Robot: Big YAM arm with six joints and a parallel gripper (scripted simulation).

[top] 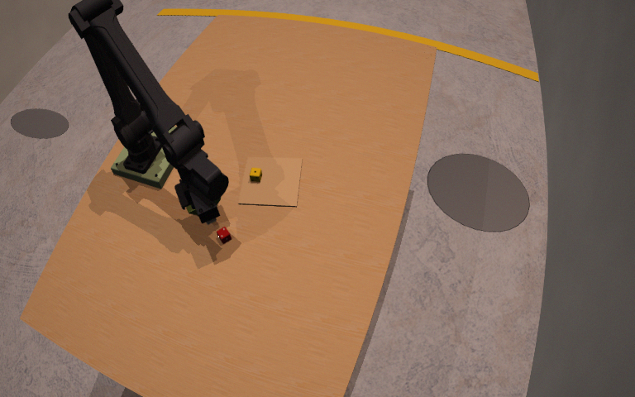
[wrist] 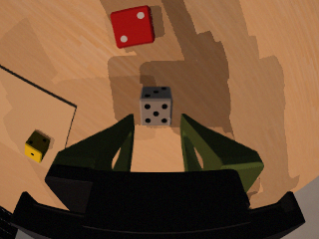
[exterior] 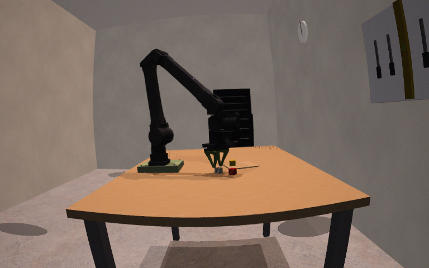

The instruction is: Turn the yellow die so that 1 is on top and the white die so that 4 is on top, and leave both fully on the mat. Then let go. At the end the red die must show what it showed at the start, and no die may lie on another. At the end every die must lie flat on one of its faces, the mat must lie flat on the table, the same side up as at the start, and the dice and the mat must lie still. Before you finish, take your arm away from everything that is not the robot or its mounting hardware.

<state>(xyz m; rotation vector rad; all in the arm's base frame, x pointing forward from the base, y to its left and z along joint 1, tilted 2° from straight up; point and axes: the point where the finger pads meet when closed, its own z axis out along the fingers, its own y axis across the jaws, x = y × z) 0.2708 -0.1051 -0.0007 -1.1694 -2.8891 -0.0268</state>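
My gripper is partly open and empty, its fingertips just above the white die. The white die stands on the table off the mat, with 5 on top and 3 on a side face; in the top view the gripper hides it. The yellow die lies flat on the mat, near its left side in the top view, with 1 on top. The red die lies on the table beside the white die, with 2 on top.
The wooden table carries the arm's green base at its left side in the exterior view. The red die is close to the gripper, and the mat's nearest corner is a little farther off.
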